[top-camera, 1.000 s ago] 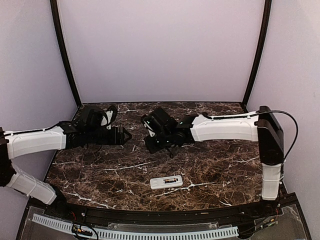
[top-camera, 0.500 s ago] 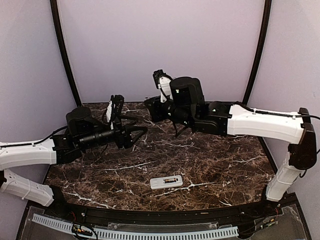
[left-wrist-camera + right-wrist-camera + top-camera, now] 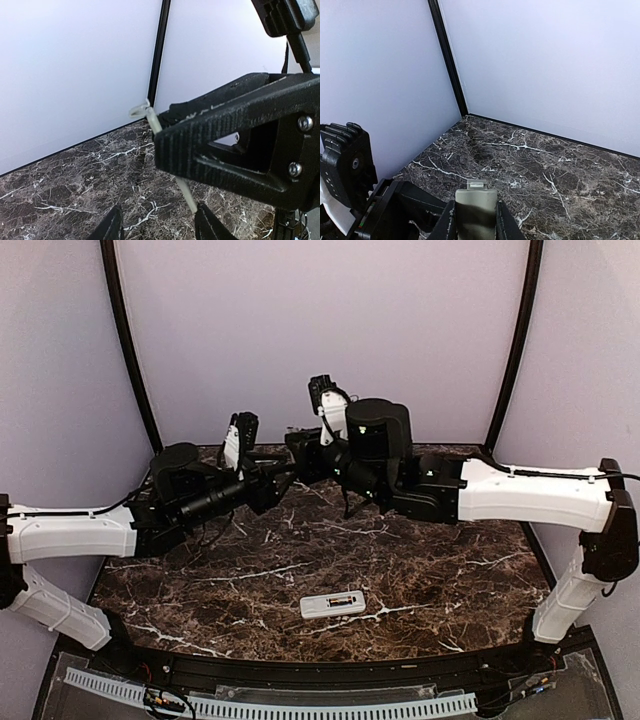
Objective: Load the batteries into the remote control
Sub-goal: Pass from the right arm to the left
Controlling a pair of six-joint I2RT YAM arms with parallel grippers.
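Right tool [image 3: 476, 223] was clamped on the grey battery cover [image 3: 476, 197], raised in the air, tip to tip with the left tool [image 3: 160, 227]. Left tool's fingers stood apart, the cover's end just beside one of them; contact not resolvable. Remote control [image 3: 333, 604] lay bay-up on the surface [image 3: 430, 560], well below both tools, toward the arm bases. Batteries [image 3: 344, 600] showed dark in its bay.
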